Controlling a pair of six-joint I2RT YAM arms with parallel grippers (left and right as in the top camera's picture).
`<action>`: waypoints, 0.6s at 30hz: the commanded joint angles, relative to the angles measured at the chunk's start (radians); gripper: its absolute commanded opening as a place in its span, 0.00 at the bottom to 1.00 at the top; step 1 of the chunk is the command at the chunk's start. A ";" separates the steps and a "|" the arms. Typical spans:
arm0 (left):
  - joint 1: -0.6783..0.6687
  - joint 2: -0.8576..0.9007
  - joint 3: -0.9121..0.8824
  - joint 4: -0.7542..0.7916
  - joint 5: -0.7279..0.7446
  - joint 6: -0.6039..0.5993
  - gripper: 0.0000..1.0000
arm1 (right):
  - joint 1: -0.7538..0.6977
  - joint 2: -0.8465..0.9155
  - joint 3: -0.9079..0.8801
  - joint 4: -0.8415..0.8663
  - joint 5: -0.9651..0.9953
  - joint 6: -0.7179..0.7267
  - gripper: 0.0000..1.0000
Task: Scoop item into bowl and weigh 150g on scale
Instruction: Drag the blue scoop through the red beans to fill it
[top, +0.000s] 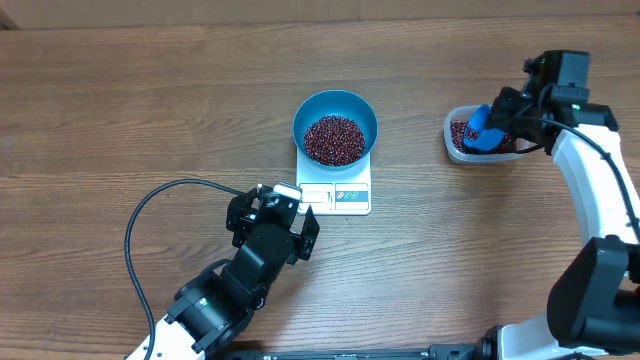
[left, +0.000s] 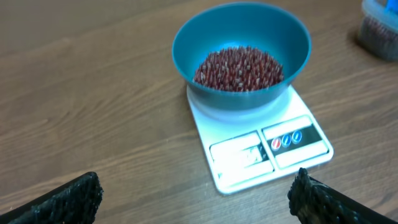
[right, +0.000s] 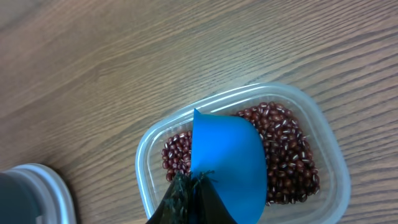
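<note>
Right gripper (right: 189, 194) clamps scoop (right: 227, 158) over tub (right: 148, 155); left gripper (left: 193, 199) released, empty. Risk: a heaped scoop overshoots the target weight in the bowl (top: 335, 102).

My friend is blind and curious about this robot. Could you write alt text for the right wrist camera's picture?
The right gripper holds a blue scoop over a clear plastic tub of small red-brown beans. The tub stands on a wooden table.
</note>
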 joint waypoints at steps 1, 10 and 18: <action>-0.006 0.001 -0.006 -0.021 -0.017 -0.018 1.00 | -0.039 -0.057 -0.002 0.006 -0.086 0.000 0.04; -0.006 0.001 -0.006 -0.022 -0.017 -0.018 1.00 | -0.067 -0.066 -0.002 0.006 -0.121 -0.005 0.04; -0.006 0.001 -0.006 -0.022 -0.017 -0.018 1.00 | -0.067 -0.066 -0.002 0.001 -0.128 -0.028 0.04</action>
